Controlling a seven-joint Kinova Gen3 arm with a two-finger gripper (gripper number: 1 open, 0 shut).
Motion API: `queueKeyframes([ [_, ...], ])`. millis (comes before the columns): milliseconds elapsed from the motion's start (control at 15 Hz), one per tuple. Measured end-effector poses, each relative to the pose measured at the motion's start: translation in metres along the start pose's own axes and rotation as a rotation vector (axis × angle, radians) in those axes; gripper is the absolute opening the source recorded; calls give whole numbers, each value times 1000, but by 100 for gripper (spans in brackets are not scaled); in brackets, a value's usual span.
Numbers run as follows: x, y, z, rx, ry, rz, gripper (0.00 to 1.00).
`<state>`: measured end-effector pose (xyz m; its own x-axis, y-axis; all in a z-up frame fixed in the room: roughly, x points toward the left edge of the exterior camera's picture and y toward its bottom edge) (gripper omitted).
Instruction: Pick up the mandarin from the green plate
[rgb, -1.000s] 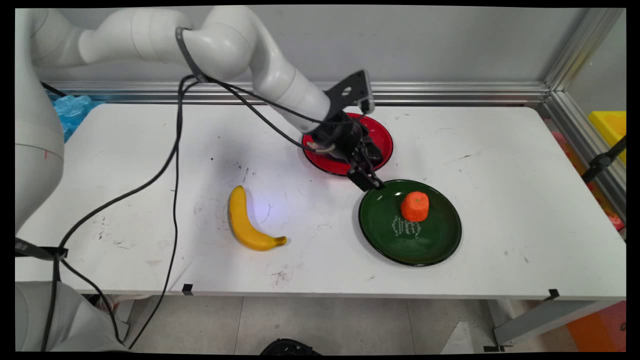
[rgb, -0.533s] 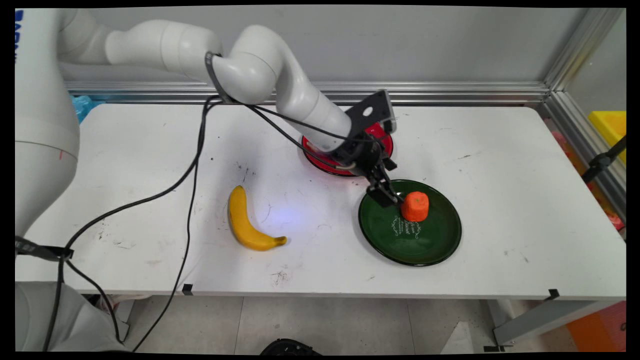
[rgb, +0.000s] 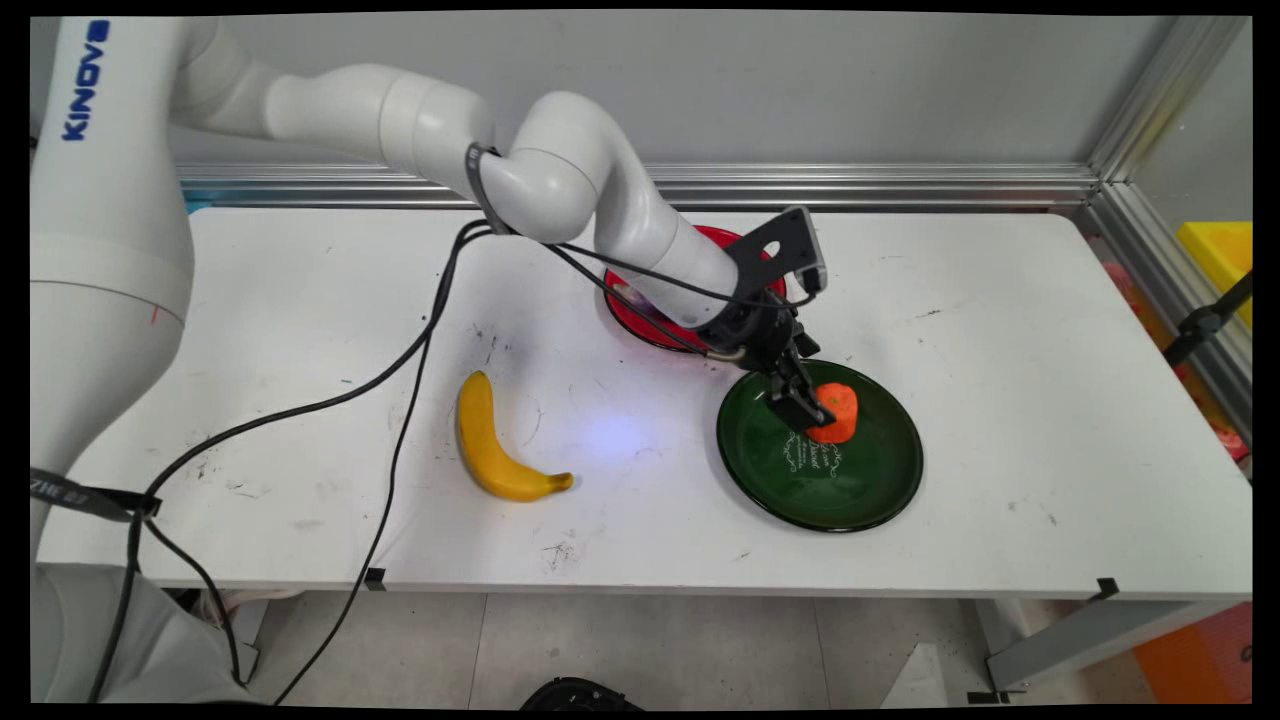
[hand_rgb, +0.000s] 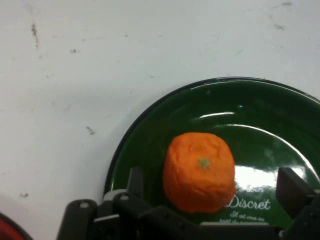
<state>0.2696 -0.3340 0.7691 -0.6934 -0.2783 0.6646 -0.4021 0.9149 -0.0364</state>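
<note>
Gripper (rgb: 806, 408) sits low over the green plate (rgb: 860, 490), angled down from the arm at upper left. Jaws are spread wide, one finger (hand_rgb: 134, 181) on either side of the orange fruit (rgb: 838, 412); in the hand view a gap shows between each finger and the fruit, so nothing is gripped.

The orange fruit (hand_rgb: 199, 171) looks like a tangerine, squat and slightly blocky, with a small greenish stem mark facing the hand camera. It stands on the green plate (hand_rgb: 150, 130), toward the plate's far half as the main view shows it. White script is printed on the glaze just beside the fruit, including the word "Discret".

A red plate (rgb: 640, 318) lies just beyond the green one, toward the wall, largely covered by the wrist and gripper linkage; the two plates are near each other but I cannot tell if the rims touch.

A banana (rgb: 490, 445) lies on the white table (rgb: 1000, 330), well apart to the left of the green plate, stem end pointing toward the plate side. Black cables (rgb: 400, 430) hang from the arm and trail across the table's left portion, off the near edge.
</note>
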Motion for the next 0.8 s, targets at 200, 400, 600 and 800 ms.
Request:
queueKeyframes([
  [200,-1,-1,12,4,-1,6,100],
  [400,-2,-1,21,6,-3,10,100],
  [600,-3,0,29,7,-2,13,100],
  [800,-4,0,35,7,0,14,100],
])
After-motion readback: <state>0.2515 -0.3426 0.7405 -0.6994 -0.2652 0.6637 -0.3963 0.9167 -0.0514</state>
